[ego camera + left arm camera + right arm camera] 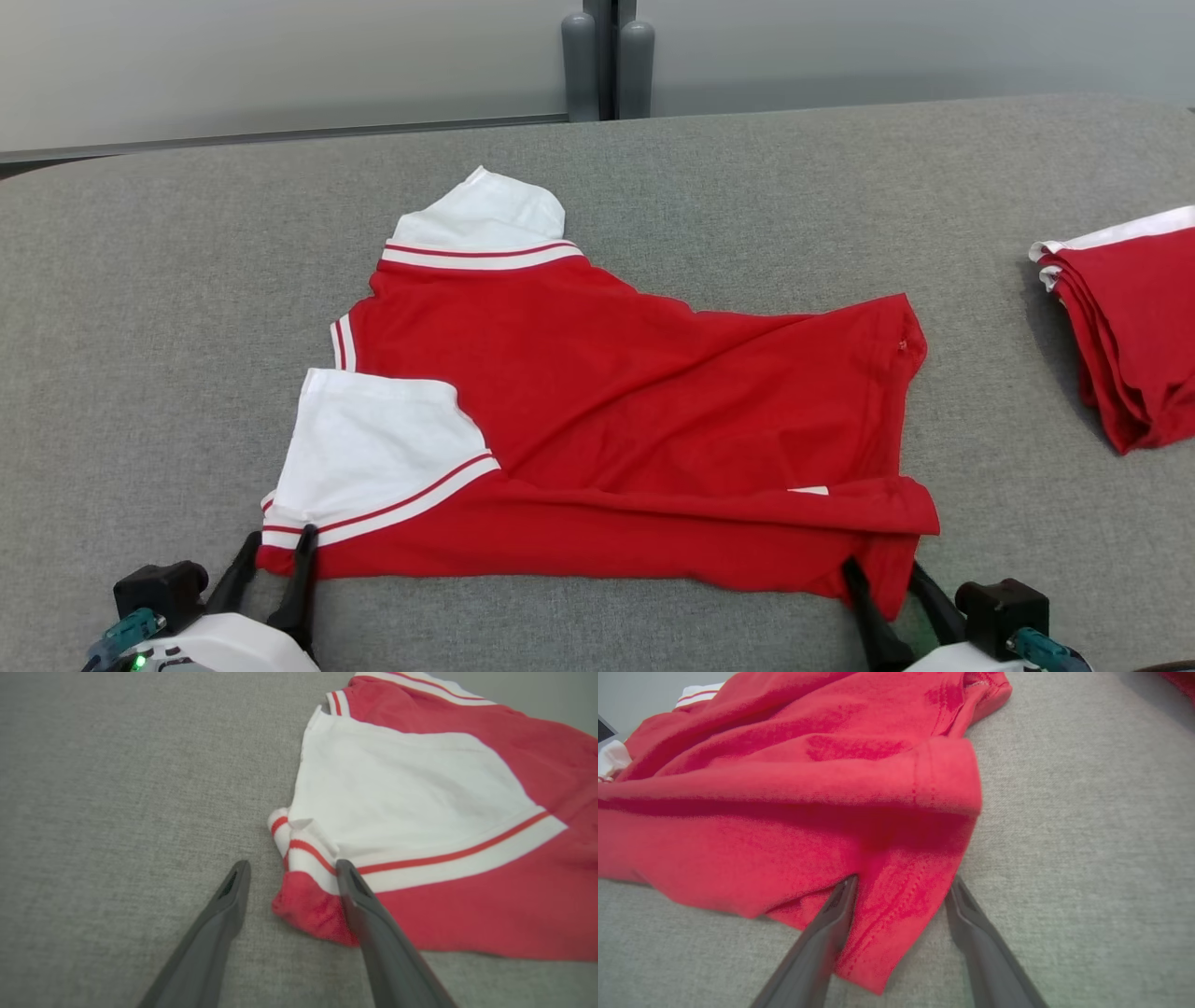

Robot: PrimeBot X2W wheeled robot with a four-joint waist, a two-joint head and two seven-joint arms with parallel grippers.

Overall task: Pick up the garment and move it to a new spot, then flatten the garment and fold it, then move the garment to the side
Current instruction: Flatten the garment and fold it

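Red garment (607,401) near corners between spread fingers of left claw (280,536), right claw (882,567)

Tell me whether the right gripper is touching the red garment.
Touching. In the right wrist view the right gripper straddles a corner of the red garment, one fingertip pressed against the cloth.

Likely a test lab — a grey cloth-covered table (140,280), a plain pale wall (280,65) with grey posts (607,56) at the far side, folded red garments (1130,327) stacked right.
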